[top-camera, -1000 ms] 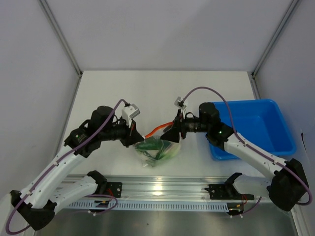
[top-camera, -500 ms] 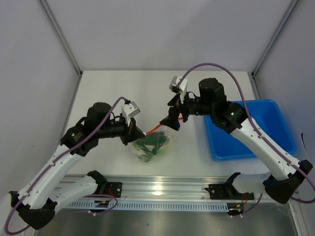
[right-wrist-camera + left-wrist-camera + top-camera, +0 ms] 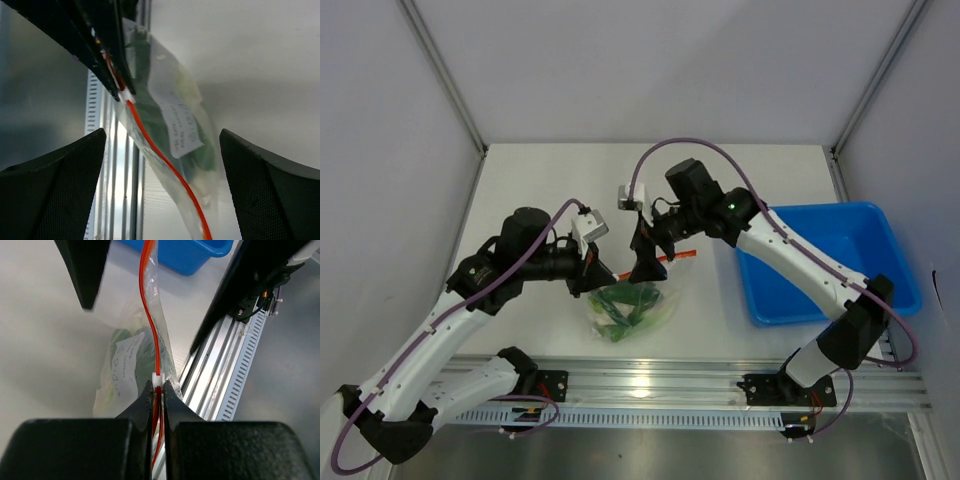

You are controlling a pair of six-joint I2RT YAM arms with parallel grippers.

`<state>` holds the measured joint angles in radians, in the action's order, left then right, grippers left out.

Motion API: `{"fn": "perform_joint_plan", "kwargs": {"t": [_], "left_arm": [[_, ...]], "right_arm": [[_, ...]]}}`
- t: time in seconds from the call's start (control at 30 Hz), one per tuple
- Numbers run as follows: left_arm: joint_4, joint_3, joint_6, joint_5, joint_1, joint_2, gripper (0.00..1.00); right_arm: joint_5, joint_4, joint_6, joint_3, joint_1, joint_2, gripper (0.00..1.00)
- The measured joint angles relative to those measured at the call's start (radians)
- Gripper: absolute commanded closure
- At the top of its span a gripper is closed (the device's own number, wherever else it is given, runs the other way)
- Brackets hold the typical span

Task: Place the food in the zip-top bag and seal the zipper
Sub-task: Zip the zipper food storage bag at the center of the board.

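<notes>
The clear zip-top bag [image 3: 658, 306] hangs low over the table with the green food [image 3: 623, 300] inside it. Its orange-red zipper [image 3: 676, 256] is stretched sideways. My left gripper [image 3: 596, 273] is shut on the zipper's left end, just behind a small white slider [image 3: 158, 379]. My right gripper [image 3: 642, 257] is wide open, one finger on each side of the zipper and touching nothing. In the right wrist view the zipper [image 3: 165, 167] runs between my spread fingers [image 3: 60, 180], over the food [image 3: 150, 112] and a white label [image 3: 181, 124].
A blue bin [image 3: 840, 262] stands at the right, and shows in the left wrist view [image 3: 192, 255]. The metal rail [image 3: 650, 385] runs along the near table edge, just below the bag. Grey walls close the left, right and back sides.
My right arm has swung left and its gripper has slid along the zipper toward my left gripper. The bag has shifted slightly left. My left gripper has kept its hold.
</notes>
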<state>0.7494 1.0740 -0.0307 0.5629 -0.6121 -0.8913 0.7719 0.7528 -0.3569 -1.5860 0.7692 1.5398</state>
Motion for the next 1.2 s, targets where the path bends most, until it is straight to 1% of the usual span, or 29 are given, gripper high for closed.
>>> {"fn": "perform_joint_plan", "kwargs": {"t": [0.17, 0.2, 0.27, 0.3, 0.33, 0.37, 0.43, 0.47, 0.57, 0.6, 0.73, 0.9, 1.07, 1.2], "left_arm": [[0.005, 0.000, -0.005, 0.001, 0.000, 0.000, 0.99], [0.006, 0.000, -0.005, 0.002, 0.000, 0.000, 0.99], [0.008, 0.000, -0.005, 0.002, 0.000, 0.000, 0.99], [0.008, 0.000, -0.005, 0.002, 0.000, 0.000, 0.99], [0.009, 0.000, -0.005, 0.004, 0.000, 0.000, 0.99], [0.009, 0.000, -0.005, 0.008, 0.000, 0.000, 1.00], [0.011, 0.000, -0.004, 0.017, 0.000, 0.001, 0.99], [0.012, 0.000, -0.004, 0.020, 0.000, 0.002, 0.99], [0.019, 0.000, -0.003, 0.029, 0.000, 0.006, 1.00], [0.022, 0.000, -0.003, 0.031, 0.000, 0.007, 0.99], [0.038, 0.000, -0.003, -0.008, 0.000, 0.008, 0.99], [0.038, 0.000, 0.007, -0.088, 0.000, 0.016, 0.99], [0.031, -0.035, 0.053, -0.222, 0.000, 0.090, 0.99], [0.046, -0.057, 0.113, -0.333, 0.000, 0.158, 0.99]], "right_arm": [[0.100, 0.034, -0.020, 0.002, 0.052, 0.050, 0.13], [0.113, 0.035, -0.023, 0.002, 0.058, 0.050, 0.20], [0.133, 0.034, -0.026, 0.002, 0.068, 0.051, 0.28], [0.141, 0.035, -0.026, 0.003, 0.074, 0.052, 0.36], [0.146, 0.031, -0.029, 0.008, 0.080, 0.054, 0.40], [0.151, 0.027, -0.026, 0.017, 0.087, 0.056, 0.44], [0.151, 0.018, -0.019, 0.037, 0.101, 0.060, 0.46], [0.149, 0.009, -0.017, 0.050, 0.107, 0.062, 0.51], [0.117, -0.040, 0.002, 0.092, 0.118, 0.067, 0.93], [0.105, -0.054, 0.013, 0.101, 0.119, 0.067, 1.00], [0.048, -0.158, 0.083, 0.164, 0.125, 0.047, 1.00], [-0.099, -0.275, 0.170, 0.263, 0.137, -0.034, 1.00], [-0.217, -0.341, 0.241, 0.321, 0.135, -0.071, 1.00], [-0.272, -0.378, 0.286, 0.378, 0.113, -0.094, 1.00]]}}
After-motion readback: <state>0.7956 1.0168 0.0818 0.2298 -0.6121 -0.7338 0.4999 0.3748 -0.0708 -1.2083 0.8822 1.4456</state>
